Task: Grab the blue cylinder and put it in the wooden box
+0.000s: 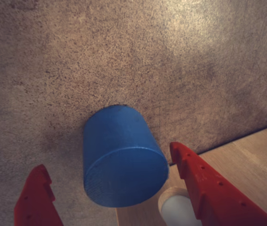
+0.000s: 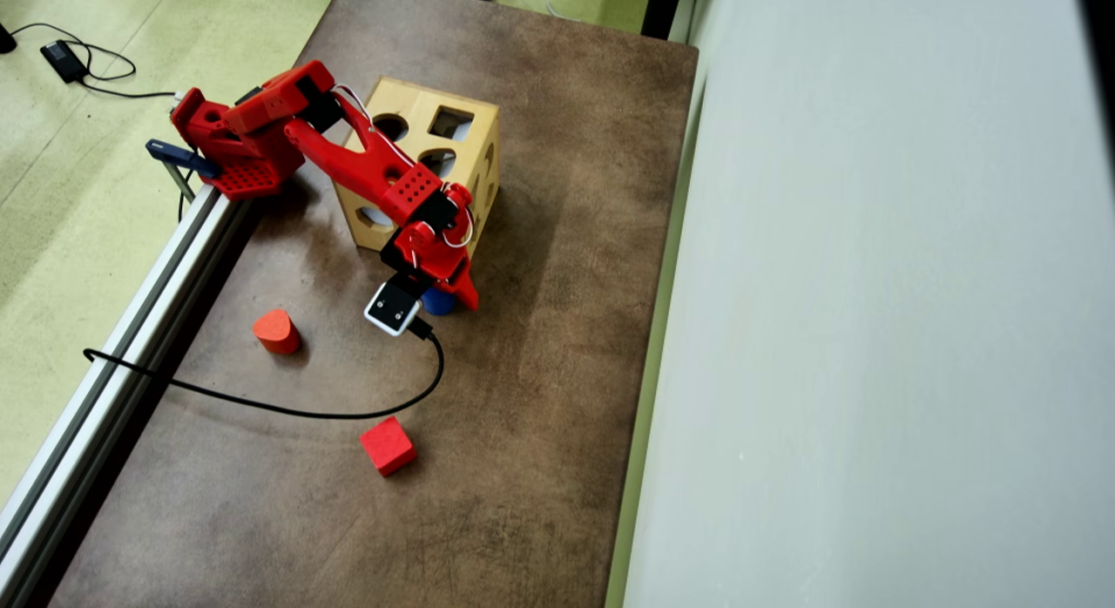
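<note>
In the wrist view, the red gripper [image 1: 109, 188] is standing spread wide, its fingers [image 1: 34, 197] flanking without touching the blue cylinder [image 1: 121, 157], a matte, stubby, flat-ended block sitting on the brown table [image 1: 124, 56] beside the wooden box [image 1: 251, 160].

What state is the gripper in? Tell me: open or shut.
Open. In the wrist view the gripper has its red fingers spread either side of the blue cylinder, gaps visible.

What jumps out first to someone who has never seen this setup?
The bright red arm reaching across the brown table, over a wooden box with shaped holes. In the wrist view, a blue cylinder sits between the open gripper fingers, close to the box. A red cube and a rounded red block lie apart nearby.
</note>
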